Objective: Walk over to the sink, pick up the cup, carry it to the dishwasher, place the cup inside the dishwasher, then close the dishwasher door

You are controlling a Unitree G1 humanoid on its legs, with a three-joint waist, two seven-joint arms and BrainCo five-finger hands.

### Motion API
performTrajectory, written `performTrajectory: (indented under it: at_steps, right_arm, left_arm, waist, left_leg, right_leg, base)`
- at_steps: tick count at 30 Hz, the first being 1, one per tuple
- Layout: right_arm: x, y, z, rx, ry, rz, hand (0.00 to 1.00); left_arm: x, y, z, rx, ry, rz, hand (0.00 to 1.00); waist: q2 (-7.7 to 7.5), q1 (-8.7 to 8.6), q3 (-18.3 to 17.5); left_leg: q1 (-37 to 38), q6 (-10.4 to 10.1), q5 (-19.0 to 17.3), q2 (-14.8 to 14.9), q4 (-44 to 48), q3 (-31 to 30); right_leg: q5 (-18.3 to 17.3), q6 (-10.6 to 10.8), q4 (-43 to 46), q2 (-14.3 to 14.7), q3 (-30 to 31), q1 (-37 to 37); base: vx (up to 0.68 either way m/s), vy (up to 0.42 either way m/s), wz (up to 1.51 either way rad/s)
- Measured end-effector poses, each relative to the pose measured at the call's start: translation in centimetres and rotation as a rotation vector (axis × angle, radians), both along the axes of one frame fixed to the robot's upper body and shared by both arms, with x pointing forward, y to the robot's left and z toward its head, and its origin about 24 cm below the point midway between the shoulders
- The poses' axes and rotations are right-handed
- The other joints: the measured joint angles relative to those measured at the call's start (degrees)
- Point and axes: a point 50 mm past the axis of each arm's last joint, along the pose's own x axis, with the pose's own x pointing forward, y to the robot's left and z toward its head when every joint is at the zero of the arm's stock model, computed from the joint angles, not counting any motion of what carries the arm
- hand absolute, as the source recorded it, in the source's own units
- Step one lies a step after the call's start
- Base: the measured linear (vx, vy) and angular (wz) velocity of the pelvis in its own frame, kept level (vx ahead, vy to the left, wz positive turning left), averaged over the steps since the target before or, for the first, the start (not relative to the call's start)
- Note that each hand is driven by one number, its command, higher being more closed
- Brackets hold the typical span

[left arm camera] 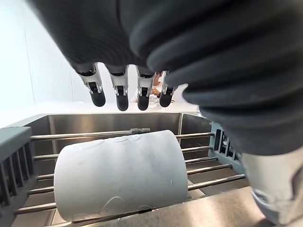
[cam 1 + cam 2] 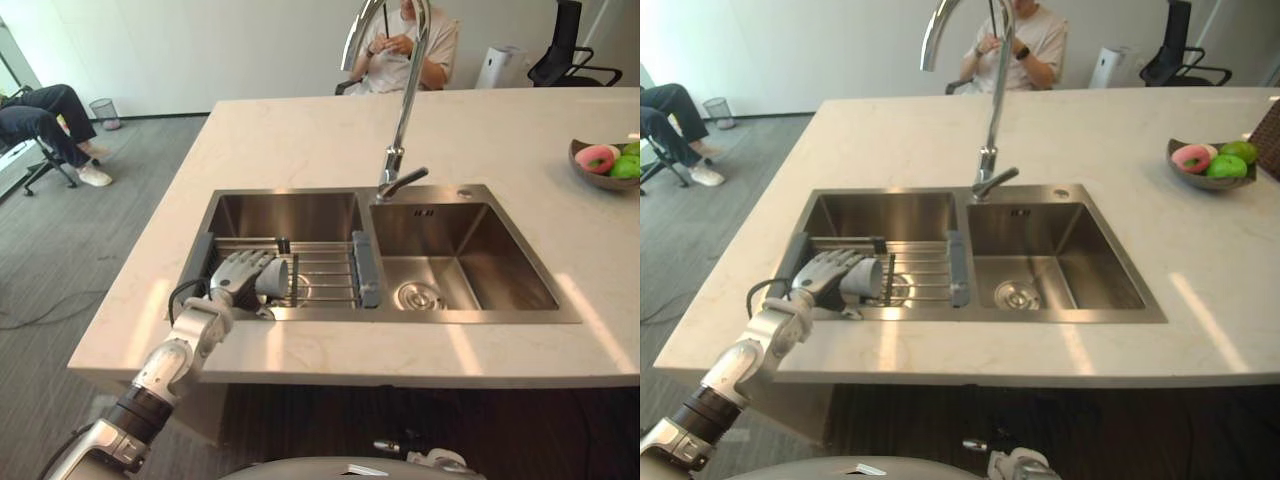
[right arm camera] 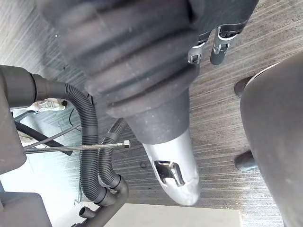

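Left hand [image 2: 240,272] spreads straight fingers over the cup [image 2: 276,281] lying on the sink rack [image 2: 325,270] — right hand [image 3: 142,61] low, grip unclear.

Free room above the wire rack [image 2: 325,270] at 3 o'clock from the cup [image 2: 274,281], as far as the grey end piece [image 2: 365,268]. Closed at 9 o'clock by the other end piece [image 2: 200,260], close to the basin wall. At 12 o'clock, open depth of the left basin [image 2: 285,215]. At 2 o'clock, tall faucet [image 2: 400,130] in the way; right basin [image 2: 470,255] open from above.
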Motion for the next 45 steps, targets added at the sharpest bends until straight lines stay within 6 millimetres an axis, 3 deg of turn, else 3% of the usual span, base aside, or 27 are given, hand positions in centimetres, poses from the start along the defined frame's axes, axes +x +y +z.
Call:
performTrajectory:
  at_steps: [8, 29, 34, 45]
  right_arm:
    - [0.0, 0.1, 0.0, -0.007, 0.009, 0.027, 0.0]
    - [0.1, 0.5, -0.1, -0.001, 0.019, 0.019, 0.0]
    - [0.0, 0.6, -0.2, 0.004, 0.019, 0.008, 0.0]
    - [0.0, 0.7, -0.2, 0.006, 0.023, 0.008, 0.0]
  left_arm:
    - [0.0, 0.1, -1.2, -0.077, -0.066, 0.065, 0.0]
    - [0.3, 0.8, -1.6, -0.056, -0.068, 0.126, 0.0]
    - [0.3, 1.6, -2.5, -0.035, -0.062, 0.195, 0.0]
    - [0.2, 1.3, -2.9, -0.056, -0.083, 0.212, 0.0]
  waist:
    - [0.07, -0.18, -0.36]
    - [-0.88, -1.66, -0.58]
    - [-1.23, -1.93, -0.76]
    - [-1.4, -2.47, -0.59]
  left_leg:
    - [2.02, -0.22, 1.18, -0.26, -2.98, 0.52]
    - [3.21, -0.28, 1.12, -0.34, -3.44, 1.23]
    - [3.21, -0.29, 1.11, -0.36, -3.45, 1.27]
    - [4.19, -0.49, 0.8, -0.36, -3.49, 1.46]
  right_leg:
    - [0.17, -0.01, -0.6, 0.11, 0.42, 0.74]
    - [0.35, 0.05, -1.15, 0.07, 1.34, 1.81]
    - [0.36, 0.04, -1.22, 0.07, 1.36, 1.85]
    - [0.34, 0.02, -1.46, 0.06, 1.51, 2.89]
  base:
    - [-0.01, -0.002, -0.02]
    - [0.0, 0.001, -0.02]
    - [0.0, 0.0, 0.0]
    - [0.0, -0.001, 0.0]
